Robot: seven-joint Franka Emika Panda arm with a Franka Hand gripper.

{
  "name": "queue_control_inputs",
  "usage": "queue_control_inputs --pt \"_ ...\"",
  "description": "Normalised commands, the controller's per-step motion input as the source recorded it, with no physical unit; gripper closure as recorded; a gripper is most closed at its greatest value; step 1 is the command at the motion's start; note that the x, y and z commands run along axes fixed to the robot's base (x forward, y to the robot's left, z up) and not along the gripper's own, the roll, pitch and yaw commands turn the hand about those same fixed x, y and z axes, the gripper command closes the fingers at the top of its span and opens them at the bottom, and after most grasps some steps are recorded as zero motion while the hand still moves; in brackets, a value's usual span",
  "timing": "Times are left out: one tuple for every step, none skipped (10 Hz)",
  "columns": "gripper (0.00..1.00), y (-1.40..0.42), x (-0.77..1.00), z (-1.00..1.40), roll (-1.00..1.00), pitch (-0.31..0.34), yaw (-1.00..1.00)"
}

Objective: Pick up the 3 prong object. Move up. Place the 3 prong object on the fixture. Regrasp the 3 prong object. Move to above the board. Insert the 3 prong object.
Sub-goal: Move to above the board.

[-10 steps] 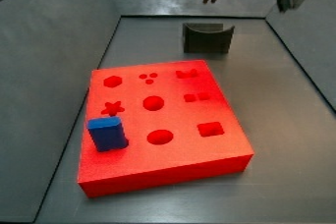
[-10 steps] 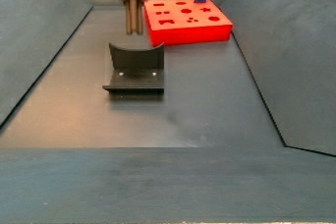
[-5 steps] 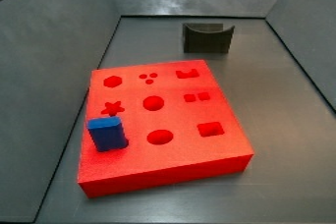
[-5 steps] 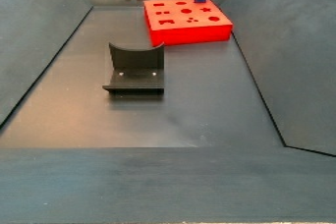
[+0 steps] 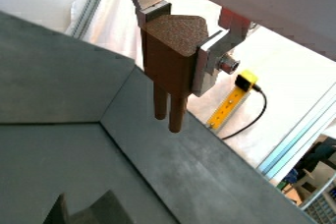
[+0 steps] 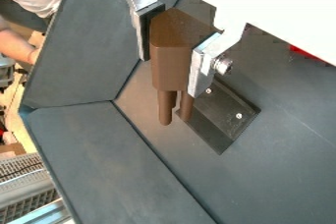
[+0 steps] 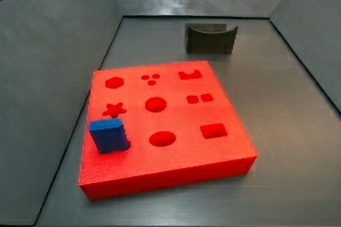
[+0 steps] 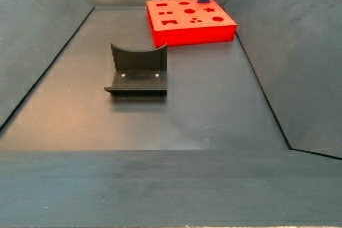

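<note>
Gripper (image 5: pixel 175 43) was clamped on the 3 prong object (image 5: pixel 171 61), prongs pointing down, high above the desk (image 6: pixel 105 159); out of both side views. Fixture (image 7: pixel 209 38) sat apart from board (image 7: pixel 160 121).

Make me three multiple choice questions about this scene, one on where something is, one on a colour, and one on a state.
1. Where is the blue cuboid?
A. on the board
B. inside the fixture
C. on the bare floor

2. What colour is the piece held between the tool's fingers?
A. blue
B. brown
C. red

3. What is the tool doing?
A. hanging open with nothing in it
B. shut on the 3 prong object
C. resting on the board

Answers: 1 A, the cuboid stands near a corner of the red slab in both side views. 2 B, both wrist views show a wood-brown body with prongs pointing down. 3 B, the silver fingers clamp the piece on both sides, clear of the floor.
</note>
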Motion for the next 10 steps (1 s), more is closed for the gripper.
queue_control_inputs --pt "1.00 -0.03 0.02 0.35 -0.04 0.137 0.10" --pt "1.00 -0.02 0.02 0.19 -0.04 0.129 0.10" --pt "1.00 -1.00 -0.57 0.02 -1.00 0.029 -0.13" --pt "1.00 -1.00 -0.57 0.02 -1.00 0.019 -0.14" --pt "1.00 -1.00 -0.61 0.04 -1.00 0.005 -0.13" --pt "1.00 -1.00 -0.64 0.02 -1.00 -0.001 -0.13" --pt "1.00 -1.00 -0.66 0.02 -1.00 0.000 -0.14" --pt "1.00 -1.00 -0.69 0.03 -1.00 0.004 -0.13" --pt "1.00 -0.73 -0.54 0.01 -1.00 0.010 -0.13" --pt "1.00 -0.44 -0.36 0.01 -1.00 0.014 -0.13"
